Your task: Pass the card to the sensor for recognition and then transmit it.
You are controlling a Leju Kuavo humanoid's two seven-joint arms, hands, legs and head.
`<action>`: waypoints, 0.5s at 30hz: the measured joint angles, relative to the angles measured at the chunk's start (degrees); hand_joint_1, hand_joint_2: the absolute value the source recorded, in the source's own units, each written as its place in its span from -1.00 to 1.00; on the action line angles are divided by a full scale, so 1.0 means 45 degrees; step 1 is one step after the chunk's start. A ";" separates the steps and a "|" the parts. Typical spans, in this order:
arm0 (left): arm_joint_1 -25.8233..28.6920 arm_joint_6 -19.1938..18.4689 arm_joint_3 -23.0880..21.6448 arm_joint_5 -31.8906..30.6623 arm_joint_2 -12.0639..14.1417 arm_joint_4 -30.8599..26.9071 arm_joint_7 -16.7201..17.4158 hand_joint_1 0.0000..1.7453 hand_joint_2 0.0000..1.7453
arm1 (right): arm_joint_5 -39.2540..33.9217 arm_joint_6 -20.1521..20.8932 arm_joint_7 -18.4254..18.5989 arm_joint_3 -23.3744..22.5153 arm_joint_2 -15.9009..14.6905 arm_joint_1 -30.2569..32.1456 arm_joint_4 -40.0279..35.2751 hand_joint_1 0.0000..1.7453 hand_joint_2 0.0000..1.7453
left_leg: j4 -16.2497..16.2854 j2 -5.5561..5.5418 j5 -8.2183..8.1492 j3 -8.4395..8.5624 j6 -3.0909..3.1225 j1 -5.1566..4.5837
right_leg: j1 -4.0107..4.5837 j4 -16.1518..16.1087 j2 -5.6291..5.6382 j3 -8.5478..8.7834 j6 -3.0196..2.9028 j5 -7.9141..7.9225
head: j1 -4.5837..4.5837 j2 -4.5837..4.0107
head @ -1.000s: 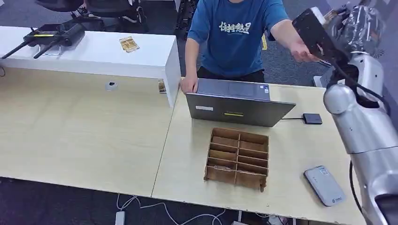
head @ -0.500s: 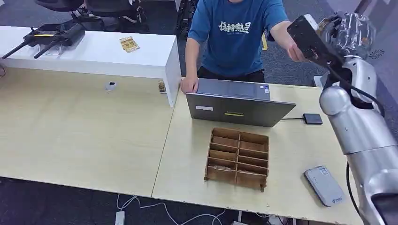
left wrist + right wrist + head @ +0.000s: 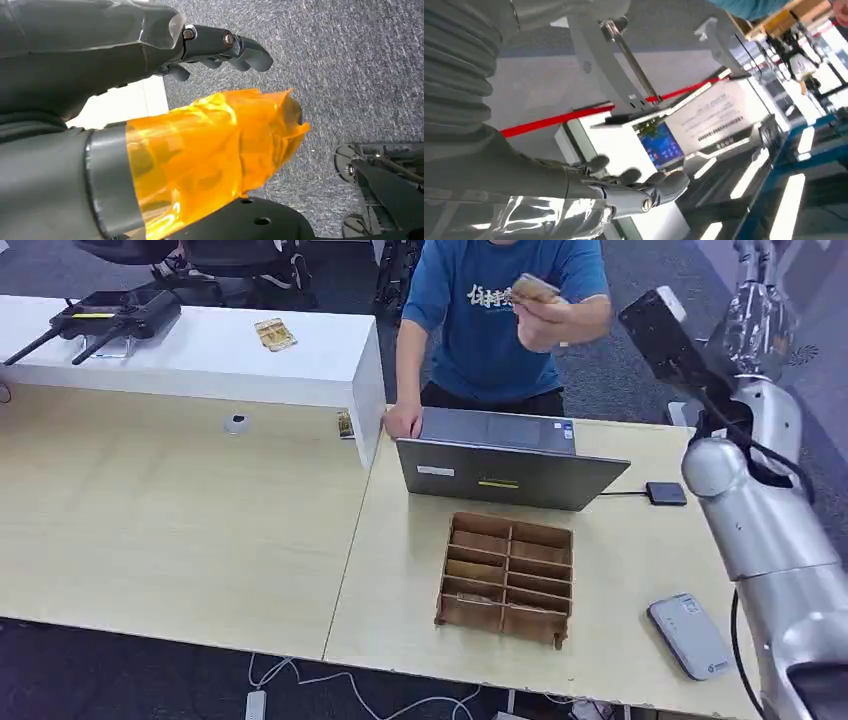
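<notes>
Your robot's right hand (image 3: 757,300) is raised high beyond the bench's far right corner, fingers spread and grasping nothing; the right wrist view shows those fingers (image 3: 659,187) apart with only the room behind them. The card (image 3: 535,286) is off the bench, pinched in the person's hand (image 3: 548,318) at chest height, above the far edge. The person (image 3: 500,320) in the blue shirt stands behind that edge, their other hand (image 3: 403,422) resting on the bench beside the laptop (image 3: 505,472). That laptop sits open near the far edge, its back towards you. A cable runs from it to a small black sensor (image 3: 666,493) lying flat near the right edge. In front of the laptop, towards the near edge, stands a brown divided box (image 3: 507,576); you can make out flat brown pieces in some of its compartments, though what they are is unclear. A grey device (image 3: 690,635) lies at the near right corner. A raised white shelf (image 3: 210,355) along the far left carries a black controller (image 3: 115,312) and a small yellow packet (image 3: 274,334). Your left hand (image 3: 200,105) hangs above grey carpet, its thumb wrapped in orange film, its dark fingers (image 3: 227,47) loosely curled and grasping nothing.
</notes>
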 joint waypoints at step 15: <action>0.0028 -0.0049 -0.0112 -0.0121 0.0000 0.0000 0.0000 -1.00 -1.00 | 0.5451 -0.2515 -0.0204 -0.1433 -0.0982 0.2447 -0.3119 -1.00 1.00 | 0.0004 -0.0005 -0.0001 -0.0002 0.0001 0.0000 | 0.0000 -0.0007 -0.0005 0.0003 0.0001 0.0002 | 0.0000 0.0000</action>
